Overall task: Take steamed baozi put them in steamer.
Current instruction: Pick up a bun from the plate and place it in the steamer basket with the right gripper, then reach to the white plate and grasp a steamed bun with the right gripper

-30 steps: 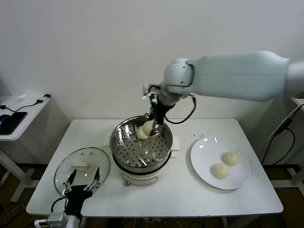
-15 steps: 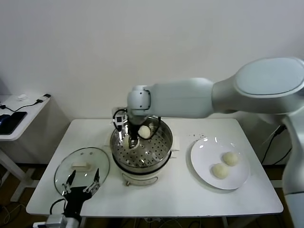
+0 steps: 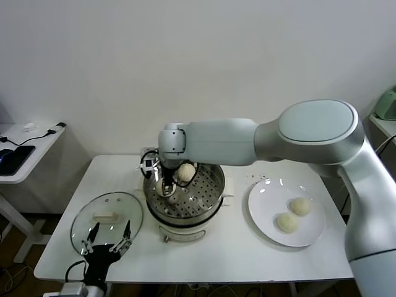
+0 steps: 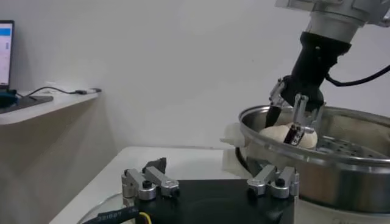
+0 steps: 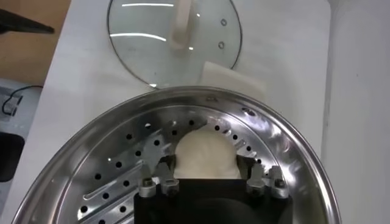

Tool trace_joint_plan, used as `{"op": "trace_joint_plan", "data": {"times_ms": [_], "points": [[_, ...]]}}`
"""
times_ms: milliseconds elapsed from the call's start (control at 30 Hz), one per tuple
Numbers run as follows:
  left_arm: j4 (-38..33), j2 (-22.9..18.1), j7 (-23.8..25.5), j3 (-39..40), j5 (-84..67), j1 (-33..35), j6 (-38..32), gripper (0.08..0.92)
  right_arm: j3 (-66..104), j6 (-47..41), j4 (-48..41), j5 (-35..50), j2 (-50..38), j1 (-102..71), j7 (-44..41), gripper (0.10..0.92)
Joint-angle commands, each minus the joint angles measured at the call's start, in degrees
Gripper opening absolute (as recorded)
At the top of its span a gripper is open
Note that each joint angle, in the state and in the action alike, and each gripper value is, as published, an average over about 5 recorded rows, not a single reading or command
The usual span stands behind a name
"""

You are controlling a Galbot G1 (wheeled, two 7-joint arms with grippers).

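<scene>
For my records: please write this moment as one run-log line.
right gripper: in steamer, around baozi | another baozi inside | left gripper: idle over lid

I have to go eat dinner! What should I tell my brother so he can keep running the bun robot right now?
Left gripper: open, parked at the table's front edge by the glass lid.
Right gripper: down inside the steamer, at a bun lying on the tray.
Done: that is one of the two buns seen in the steamer.
Left: two buns wait on the plate.
</scene>
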Motion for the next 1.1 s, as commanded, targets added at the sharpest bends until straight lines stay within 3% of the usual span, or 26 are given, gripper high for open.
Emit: {"op": "trace_joint_plan", "data": {"times_ms": [33, 333, 567, 833, 1100], "points": [[-0.22, -0.01, -0.03, -0.15, 0.16, 0.22, -0.08, 0.823, -0.08, 1.33, -0.02, -0.89, -0.24, -0.06, -1.82, 0.807], [-0.27, -0.54, 0.06, -0.02, 1.34, 0.24, -0.17, 0.823, -1.23, 7.65, 7.51, -3.37, -11.95, 10.84, -9.28, 0.823], [-0.19, -0.42, 0.23, 0.04, 1.36, -0.38, 0.46, 0.823, -7.76, 13.17, 19.75, -4.64, -32.30, 24.61, -18.06, 0.823], [0.67, -0.34, 0.29, 0.11, 1.35, -1.42, 1.03, 0.823, -18.12, 18.42, 27.54, -20.06, -52.30, 27.12, -22.30, 0.823], [1.06, -0.51, 0.38, 0.51, 1.80, -1.12, 1.34, 0.823, -13.44, 17.20, 24.56, -31.69, -62.17, 10.69, -19.97, 0.823]]}}
